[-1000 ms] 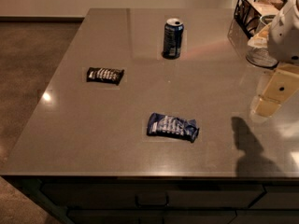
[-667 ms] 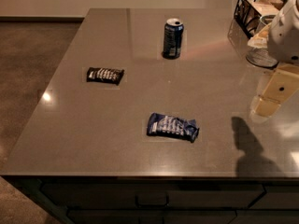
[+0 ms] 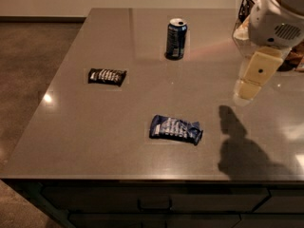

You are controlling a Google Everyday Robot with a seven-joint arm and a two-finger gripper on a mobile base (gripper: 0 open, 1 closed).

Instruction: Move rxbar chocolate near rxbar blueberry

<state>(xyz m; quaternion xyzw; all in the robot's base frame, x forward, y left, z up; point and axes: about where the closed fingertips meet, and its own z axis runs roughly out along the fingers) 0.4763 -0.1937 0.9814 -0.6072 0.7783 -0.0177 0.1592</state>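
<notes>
**End effector** point(image 3: 248, 89): cream-coloured, hanging from a white arm housing point(image 3: 275, 15) at the far right. It is raised above the right part of the worktop and points down and slightly left. It is clear of every item; whether it is released or clenched cannot be told. Its shadow point(image 3: 237, 146) falls on the surface on the near side of it.

**Worktop** point(image 3: 95, 127): grey, glossy, with light reflections along the left edge.

**Rxbar blueberry** point(image 3: 175, 128): dark blue crinkled wrapper with white lettering. It lies flat at near centre, left of the shadow. Its long axis runs left to right, with the right end angled a little nearer.

**Rxbar chocolate** point(image 3: 108, 76): black wrapper with white lettering. It lies flat on the left half, farther back than the blue bar and well apart from it. Its long axis runs left to right, almost parallel to the near edge, the right end marginally nearer. It is well apart from the end effector, across the surface.

**Soda can** point(image 3: 175, 38): blue, upright, at far centre, standing apart from both bars.

**Wire basket** point(image 3: 247, 6): dark, at the far right corner, partly hidden behind the arm housing.

**Drawer front with handle** point(image 3: 154, 205): below the near edge.

**Floor** point(image 3: 33, 61): brown, left of the unit.
</notes>
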